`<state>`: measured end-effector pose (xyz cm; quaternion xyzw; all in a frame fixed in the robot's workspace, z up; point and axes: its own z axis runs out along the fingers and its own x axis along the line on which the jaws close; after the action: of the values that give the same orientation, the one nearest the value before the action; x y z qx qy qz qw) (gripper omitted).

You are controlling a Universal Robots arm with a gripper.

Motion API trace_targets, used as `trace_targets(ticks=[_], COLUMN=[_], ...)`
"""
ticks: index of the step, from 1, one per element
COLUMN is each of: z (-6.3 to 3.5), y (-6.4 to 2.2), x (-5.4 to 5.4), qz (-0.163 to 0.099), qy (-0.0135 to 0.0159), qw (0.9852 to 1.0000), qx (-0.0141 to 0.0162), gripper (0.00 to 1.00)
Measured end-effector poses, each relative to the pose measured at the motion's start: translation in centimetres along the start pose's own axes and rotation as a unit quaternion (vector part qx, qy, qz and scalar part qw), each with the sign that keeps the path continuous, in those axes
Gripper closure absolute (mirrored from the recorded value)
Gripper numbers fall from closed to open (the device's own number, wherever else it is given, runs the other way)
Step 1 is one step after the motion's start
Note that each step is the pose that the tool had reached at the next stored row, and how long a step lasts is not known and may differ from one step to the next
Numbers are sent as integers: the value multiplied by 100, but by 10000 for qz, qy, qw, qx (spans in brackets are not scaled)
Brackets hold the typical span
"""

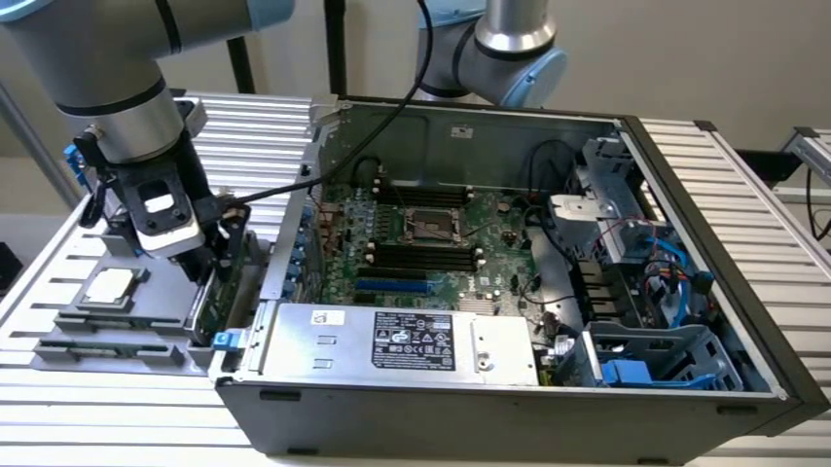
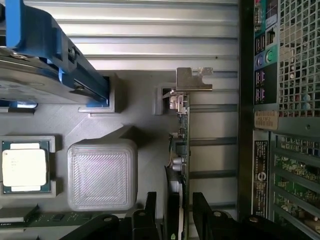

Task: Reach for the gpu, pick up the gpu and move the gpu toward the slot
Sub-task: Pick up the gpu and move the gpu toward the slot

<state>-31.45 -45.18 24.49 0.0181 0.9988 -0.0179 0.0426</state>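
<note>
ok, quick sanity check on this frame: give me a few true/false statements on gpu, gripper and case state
1. The gpu stands on edge in the gray fixture, outside the case. True.
2. The gripper has lifted the gpu clear of the fixture. False: the gpu sits in the fixture and the open gripper straddles it.
3. The case is open, with the motherboard exposed. True.
4. The gripper is shut on the square silver chip. False: the chip lies in its own pocket of the fixture, apart from the gripper.
</note>
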Motion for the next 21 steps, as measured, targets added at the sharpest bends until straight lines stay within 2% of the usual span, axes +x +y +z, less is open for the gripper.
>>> trace_targets(ticks=[11, 12, 13, 19, 20, 21], z=[5, 5, 5, 7, 7, 7], y=[1, 1, 1, 1, 1, 1], x=[-16, -17, -16, -16, -16, -16], qz=[59, 60, 61, 65, 65, 66], qy=[2, 2, 2, 3, 3, 6], qw=[10000, 10000, 10000, 10000, 10000, 10000], qx=[5, 5, 5, 6, 6, 6], gripper=[58, 60, 67, 69, 74, 74])
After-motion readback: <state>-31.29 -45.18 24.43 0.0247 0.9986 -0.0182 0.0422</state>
